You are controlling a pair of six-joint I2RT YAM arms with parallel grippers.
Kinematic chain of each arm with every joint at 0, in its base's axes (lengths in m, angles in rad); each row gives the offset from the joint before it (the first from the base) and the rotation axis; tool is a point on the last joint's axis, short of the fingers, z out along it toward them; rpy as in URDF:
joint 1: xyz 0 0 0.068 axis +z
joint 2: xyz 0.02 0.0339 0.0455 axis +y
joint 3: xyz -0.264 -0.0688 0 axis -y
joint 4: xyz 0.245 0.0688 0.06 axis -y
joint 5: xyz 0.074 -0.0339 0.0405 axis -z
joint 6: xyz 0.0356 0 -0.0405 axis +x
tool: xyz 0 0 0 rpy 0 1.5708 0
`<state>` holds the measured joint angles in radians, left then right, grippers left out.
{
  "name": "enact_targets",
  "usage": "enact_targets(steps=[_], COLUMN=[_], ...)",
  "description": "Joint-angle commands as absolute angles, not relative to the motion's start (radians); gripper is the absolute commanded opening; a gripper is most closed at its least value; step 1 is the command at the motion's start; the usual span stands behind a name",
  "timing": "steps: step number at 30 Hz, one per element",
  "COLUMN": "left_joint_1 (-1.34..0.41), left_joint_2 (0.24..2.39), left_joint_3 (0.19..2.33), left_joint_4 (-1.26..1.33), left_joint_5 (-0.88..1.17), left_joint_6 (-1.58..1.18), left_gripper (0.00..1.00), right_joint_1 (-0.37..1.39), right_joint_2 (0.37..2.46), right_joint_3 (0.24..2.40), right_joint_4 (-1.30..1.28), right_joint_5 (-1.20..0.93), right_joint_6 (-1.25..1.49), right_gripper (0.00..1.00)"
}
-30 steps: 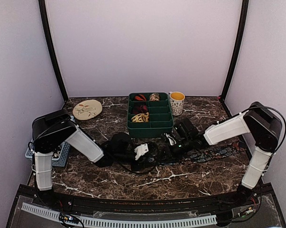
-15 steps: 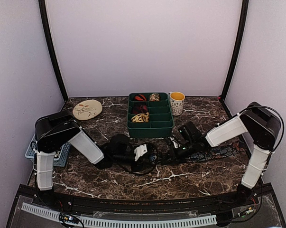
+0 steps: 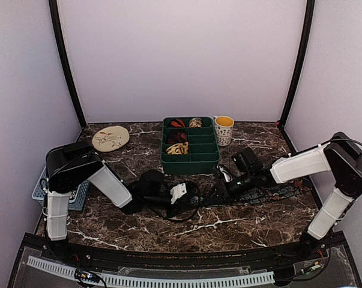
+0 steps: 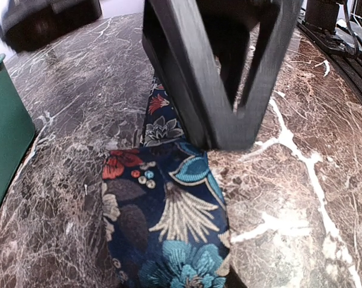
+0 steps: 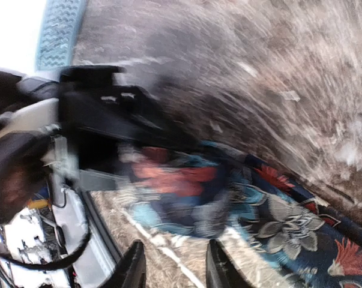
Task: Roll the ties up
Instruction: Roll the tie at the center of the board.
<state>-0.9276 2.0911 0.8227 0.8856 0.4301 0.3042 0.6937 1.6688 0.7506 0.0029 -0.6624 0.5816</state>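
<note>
Tie, look: my left wrist view shows the tie (image 4: 168,222) as dark navy cloth printed with teal-blue flowers, cream fan-shaped leaves, red blooms and a cluster of small pale dots. Its broad end fills the foreground, and it narrows as it runs away under my fingers.
Tie, place: it lies flat on the brown, white-veined marble tabletop (image 3: 138,222), in front of the green tray (image 3: 190,161). It stretches from between my two hands out towards my right side.
Left hand: my left hand (image 4: 220,141) is drawn narrow. Its black fingertips are at the tie's near end, at the bottom of the view.
Right hand: my right hand (image 5: 174,267) shows a plain gap between its two black fingertips, with nothing between them. The tie lies just ahead of it, and it faces my left hand. This view is smeared with blur.
Rolled ties: the rolled ties (image 3: 177,148) sit as small coils in the tray's compartments. There are red-black ones, a tan one at the back and a yellow-cream one on the left.
Beside the tray: a cup (image 3: 224,129) stands just off its back right corner.
</note>
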Motion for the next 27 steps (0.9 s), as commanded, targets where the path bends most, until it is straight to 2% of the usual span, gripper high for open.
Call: enact_targets(steps=[1,7,11,17,27], left_joint_1=[-0.934,-0.934,-0.934,-0.934,-0.935], left_joint_2=[2.089,2.082,2.082,2.082,2.081], left_joint_3=[0.799,0.802,0.801,0.801,0.800], left_joint_4=[0.810,0.797,0.795,0.790,0.783], left_joint_5=[0.435,0.434,0.433,0.438,0.443], left_joint_6=[0.321,0.327,0.326,0.326,0.326], left_gripper=[0.27,0.27,0.27,0.27,0.27], right_joint_1=[0.675,0.658,0.658,0.658,0.656], right_joint_2=[1.602,1.664,1.733,1.750,1.726], right_joint_3=[0.749,0.777,0.804,0.800,0.816], right_joint_4=[-0.003,0.009,0.036,0.106,0.106], right_joint_5=[-0.701,-0.676,-0.671,-0.701,-0.689], right_joint_6=[0.541,0.585,0.612,0.632,0.625], right_gripper=[0.39,0.50,0.50,0.40,0.45])
